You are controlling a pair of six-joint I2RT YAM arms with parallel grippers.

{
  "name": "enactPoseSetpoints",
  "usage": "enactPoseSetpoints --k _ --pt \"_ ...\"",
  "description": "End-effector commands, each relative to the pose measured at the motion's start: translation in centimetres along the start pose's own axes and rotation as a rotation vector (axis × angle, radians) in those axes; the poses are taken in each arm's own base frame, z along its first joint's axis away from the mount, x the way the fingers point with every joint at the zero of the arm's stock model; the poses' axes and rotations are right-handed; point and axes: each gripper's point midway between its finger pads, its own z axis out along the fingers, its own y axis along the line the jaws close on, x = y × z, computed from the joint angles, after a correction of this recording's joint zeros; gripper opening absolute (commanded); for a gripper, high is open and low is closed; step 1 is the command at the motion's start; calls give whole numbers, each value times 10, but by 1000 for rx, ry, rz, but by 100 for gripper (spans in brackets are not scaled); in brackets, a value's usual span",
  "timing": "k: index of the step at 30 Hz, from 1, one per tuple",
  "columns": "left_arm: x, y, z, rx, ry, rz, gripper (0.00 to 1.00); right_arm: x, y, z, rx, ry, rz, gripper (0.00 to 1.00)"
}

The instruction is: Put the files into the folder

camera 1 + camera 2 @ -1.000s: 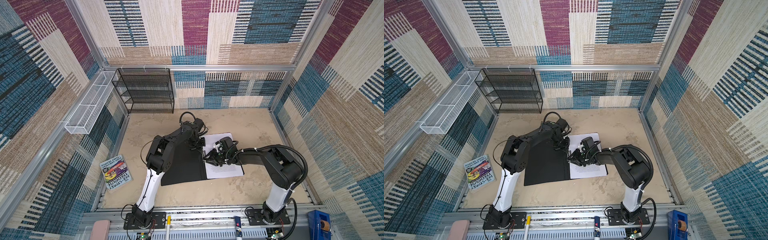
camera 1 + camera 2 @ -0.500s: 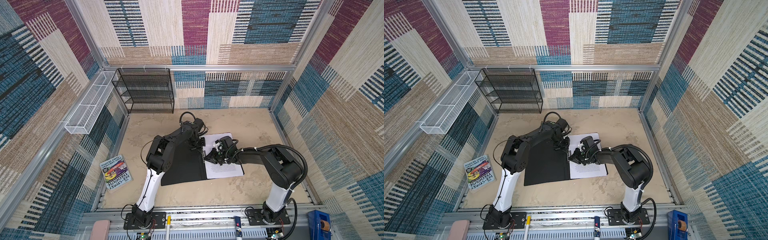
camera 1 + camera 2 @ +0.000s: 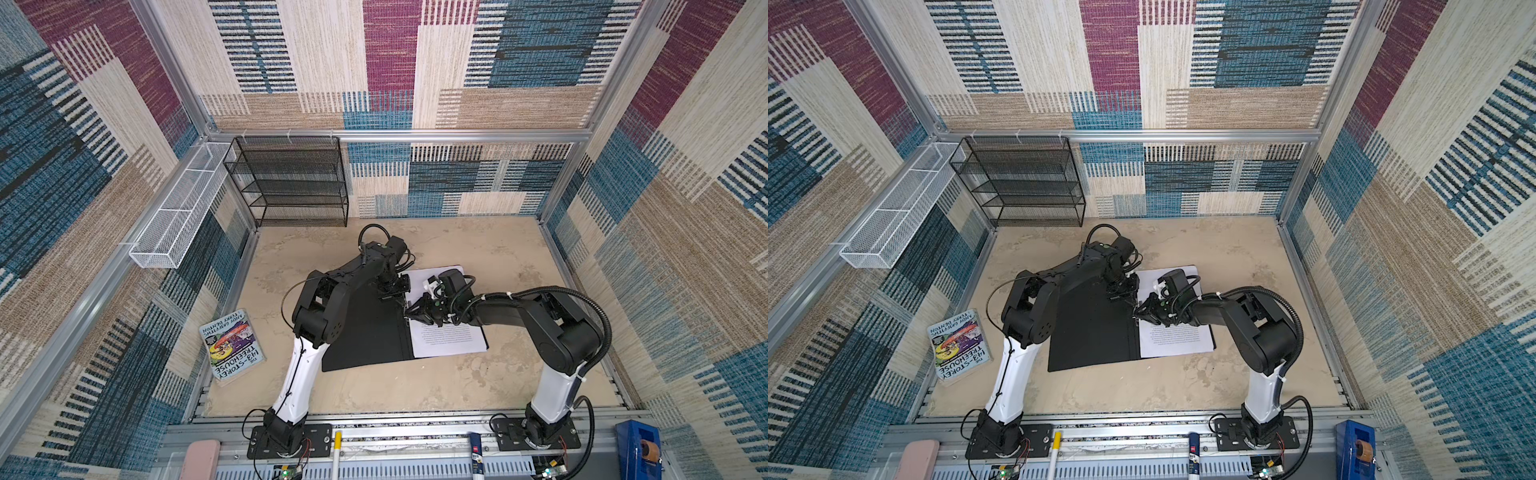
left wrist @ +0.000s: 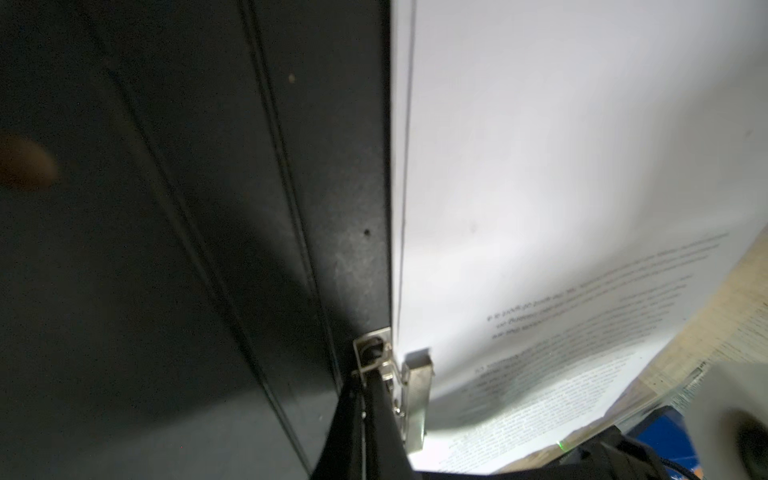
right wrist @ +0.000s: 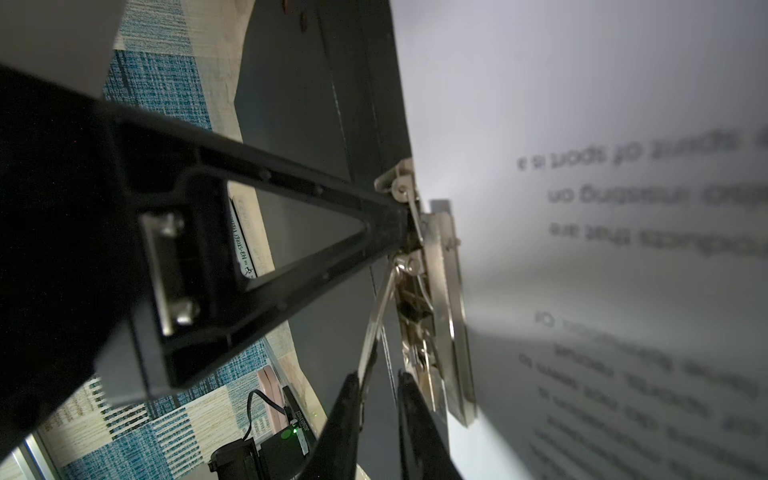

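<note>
The folder (image 3: 365, 332) (image 3: 1092, 332) lies open on the table, black inside up. The files (image 3: 453, 338) (image 3: 1177, 338), white printed sheets, lie on its right half beside the spine. A metal clip (image 4: 415, 399) (image 5: 444, 311) presses on their edge. My left gripper (image 3: 392, 296) (image 4: 372, 374) is shut, its tip against the clip's far end bracket. My right gripper (image 3: 409, 311) (image 5: 376, 386) sits at the spine, jaws a narrow gap apart. The clip's thin lever (image 5: 376, 320) lies along the inner face of one finger.
A colourful paperback book (image 3: 232, 345) lies at the table's left edge. A black wire shelf (image 3: 291, 183) stands at the back left, with a white wire basket (image 3: 178, 216) on the left wall. A blue tape dispenser (image 3: 638, 449) sits by the front rail.
The right gripper's jaws have narrowed at the spine clip. The left arm, the folder and the sheets have not visibly moved.
</note>
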Motion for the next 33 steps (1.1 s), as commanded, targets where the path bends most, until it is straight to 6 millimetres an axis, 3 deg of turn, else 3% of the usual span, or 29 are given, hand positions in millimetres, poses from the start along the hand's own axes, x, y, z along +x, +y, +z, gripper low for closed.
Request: enactPoseSetpoints --k 1,13,33 --pt "8 37 20 -158 28 -16 0 9 -9 3 41 37 11 19" --pt "9 41 25 -167 40 -31 0 16 2 6 19 65 -23 21" --pt "10 45 31 -174 52 -38 0 27 -5 0 23 72 -2 18"
